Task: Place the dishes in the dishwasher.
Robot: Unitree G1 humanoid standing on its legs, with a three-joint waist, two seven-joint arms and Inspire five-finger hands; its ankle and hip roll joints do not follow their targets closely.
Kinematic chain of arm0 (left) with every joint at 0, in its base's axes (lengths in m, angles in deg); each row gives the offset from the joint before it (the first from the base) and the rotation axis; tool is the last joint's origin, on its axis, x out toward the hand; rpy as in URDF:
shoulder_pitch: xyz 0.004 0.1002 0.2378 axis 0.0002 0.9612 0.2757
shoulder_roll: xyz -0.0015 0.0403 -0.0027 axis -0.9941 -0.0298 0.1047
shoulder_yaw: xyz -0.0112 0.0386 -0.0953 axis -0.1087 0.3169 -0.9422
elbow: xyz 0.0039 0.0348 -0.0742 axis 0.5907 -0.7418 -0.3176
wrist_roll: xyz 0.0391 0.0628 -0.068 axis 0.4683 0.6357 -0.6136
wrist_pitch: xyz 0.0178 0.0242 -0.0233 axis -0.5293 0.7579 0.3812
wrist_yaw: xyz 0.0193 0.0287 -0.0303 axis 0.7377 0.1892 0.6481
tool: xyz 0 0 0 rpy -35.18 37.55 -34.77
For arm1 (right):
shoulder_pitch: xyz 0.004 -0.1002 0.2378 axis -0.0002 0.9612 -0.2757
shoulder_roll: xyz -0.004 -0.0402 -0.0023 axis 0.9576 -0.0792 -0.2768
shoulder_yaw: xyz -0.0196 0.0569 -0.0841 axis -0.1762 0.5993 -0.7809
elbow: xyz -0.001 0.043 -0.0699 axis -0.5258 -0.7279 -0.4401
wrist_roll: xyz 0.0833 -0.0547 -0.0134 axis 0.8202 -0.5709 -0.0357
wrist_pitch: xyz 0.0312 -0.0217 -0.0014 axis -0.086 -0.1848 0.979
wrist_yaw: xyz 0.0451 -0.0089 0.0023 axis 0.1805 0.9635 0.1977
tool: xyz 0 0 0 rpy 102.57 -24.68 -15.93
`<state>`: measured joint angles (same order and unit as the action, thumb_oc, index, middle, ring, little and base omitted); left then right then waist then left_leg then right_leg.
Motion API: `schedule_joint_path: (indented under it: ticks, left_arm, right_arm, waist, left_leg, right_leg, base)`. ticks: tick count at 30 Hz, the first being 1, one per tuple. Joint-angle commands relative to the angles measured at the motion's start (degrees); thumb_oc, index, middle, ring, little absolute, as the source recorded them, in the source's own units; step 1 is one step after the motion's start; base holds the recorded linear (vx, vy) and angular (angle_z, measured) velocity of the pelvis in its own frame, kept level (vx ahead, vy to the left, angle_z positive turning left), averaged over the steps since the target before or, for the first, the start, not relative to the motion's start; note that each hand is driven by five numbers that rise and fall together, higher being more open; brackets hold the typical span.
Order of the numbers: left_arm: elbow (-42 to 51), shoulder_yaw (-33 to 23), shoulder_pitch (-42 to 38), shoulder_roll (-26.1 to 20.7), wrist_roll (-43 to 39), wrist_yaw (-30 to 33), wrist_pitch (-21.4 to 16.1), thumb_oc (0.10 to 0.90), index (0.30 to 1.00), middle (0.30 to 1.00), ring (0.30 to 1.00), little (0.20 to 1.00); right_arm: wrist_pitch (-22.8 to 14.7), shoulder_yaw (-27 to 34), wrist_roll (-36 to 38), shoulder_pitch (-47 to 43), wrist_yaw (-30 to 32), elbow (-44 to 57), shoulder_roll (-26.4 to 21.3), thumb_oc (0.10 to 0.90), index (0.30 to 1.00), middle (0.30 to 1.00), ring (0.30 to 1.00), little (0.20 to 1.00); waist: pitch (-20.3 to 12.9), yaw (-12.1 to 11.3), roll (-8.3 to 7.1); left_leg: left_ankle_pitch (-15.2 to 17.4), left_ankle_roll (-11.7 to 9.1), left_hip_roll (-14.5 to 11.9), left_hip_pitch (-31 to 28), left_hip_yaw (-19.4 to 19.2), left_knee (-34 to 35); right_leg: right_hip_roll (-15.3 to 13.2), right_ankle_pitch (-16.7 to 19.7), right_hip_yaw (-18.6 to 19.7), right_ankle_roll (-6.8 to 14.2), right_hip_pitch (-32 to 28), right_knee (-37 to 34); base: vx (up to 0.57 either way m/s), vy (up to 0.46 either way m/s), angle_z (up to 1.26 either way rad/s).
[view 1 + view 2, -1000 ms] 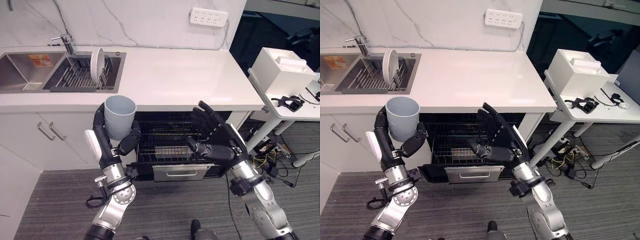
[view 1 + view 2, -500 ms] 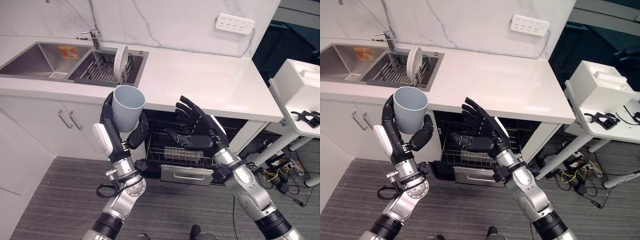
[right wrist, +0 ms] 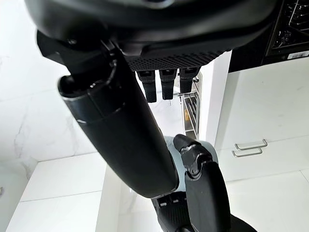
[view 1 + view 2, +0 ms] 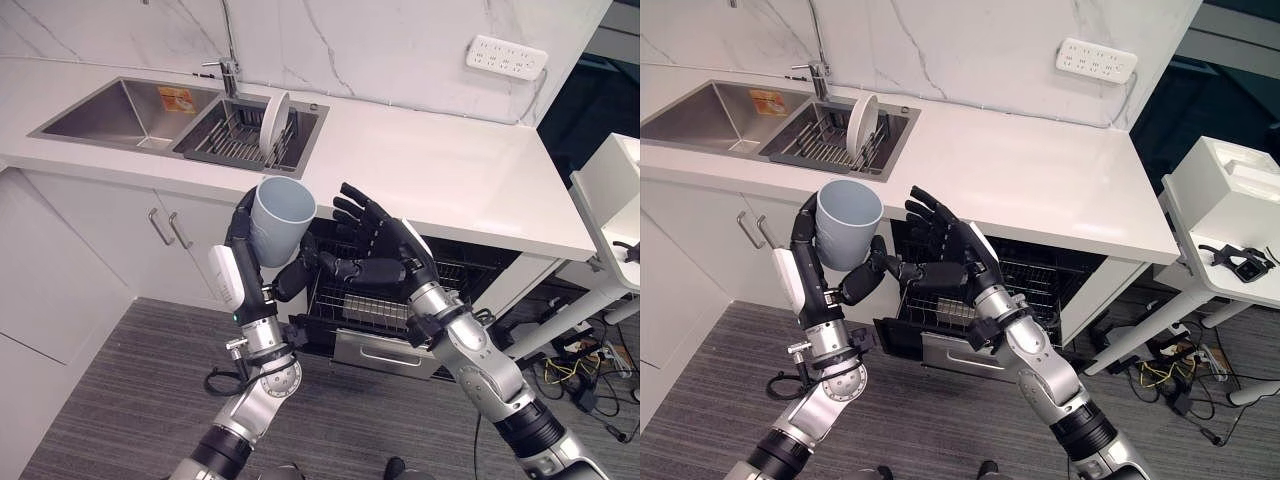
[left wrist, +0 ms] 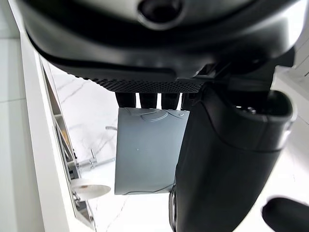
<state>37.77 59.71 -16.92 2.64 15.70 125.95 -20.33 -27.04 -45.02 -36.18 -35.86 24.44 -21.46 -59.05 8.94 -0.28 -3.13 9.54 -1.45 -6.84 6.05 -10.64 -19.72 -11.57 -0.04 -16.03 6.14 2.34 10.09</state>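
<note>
Two silver-grey jointed arms ended in dark, many-fingered hands, the left hand (image 4: 262,262) and right hand (image 4: 385,255) each flanked by a white panel.

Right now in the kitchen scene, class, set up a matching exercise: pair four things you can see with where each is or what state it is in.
Things:
1. pale blue-grey plastic cup
2. round white plate
3. right robot hand
4. white power strip

States:
A. on the marble wall
B. fingers spread, holding nothing
C. upright in the sink rack
D. held by the left robot hand

Pairs: 1-D, 2-C, 3-B, 4-A
</note>
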Motion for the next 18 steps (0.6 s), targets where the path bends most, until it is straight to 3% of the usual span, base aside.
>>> schedule_joint_path:
  ticks: [1,18]
  left_arm:
    - [4.49,3.11,-8.92,-0.57,2.19,-0.88,-5.07,0.4,0.3,0.3,0.3,0.3]
    - [3.39,6.74,-9.72,-0.31,2.27,-1.83,-6.08,0.4,0.3,0.3,0.3,0.3]
  right_arm:
    - [-5.15,1.87,1.66,-8.36,1.13,1.74,2.69,0.8,0.9,0.9,0.9,0.9]
    - [-4.22,0.05,3.8,-10.87,2.14,0.7,3.97,0.8,0.9,0.9,0.9,0.9]
  waist:
    - [-2.56,-0.57,0.59]
    - [-2.63,-0.36,0.67]
  left_leg:
    - [4.03,-1.03,0.56,-1.49,3.18,2.53]
    - [4.12,-0.89,0.51,-1.97,3.23,2.53]
  right_leg:
    - [0.82,-11.69,1.74,0.83,-1.73,7.1]
    - [0.9,-11.41,2.64,1.08,-1.62,7.1]
  base:
    - [0.0,0.0,0.0]
    - [0.0,0.0,0.0]
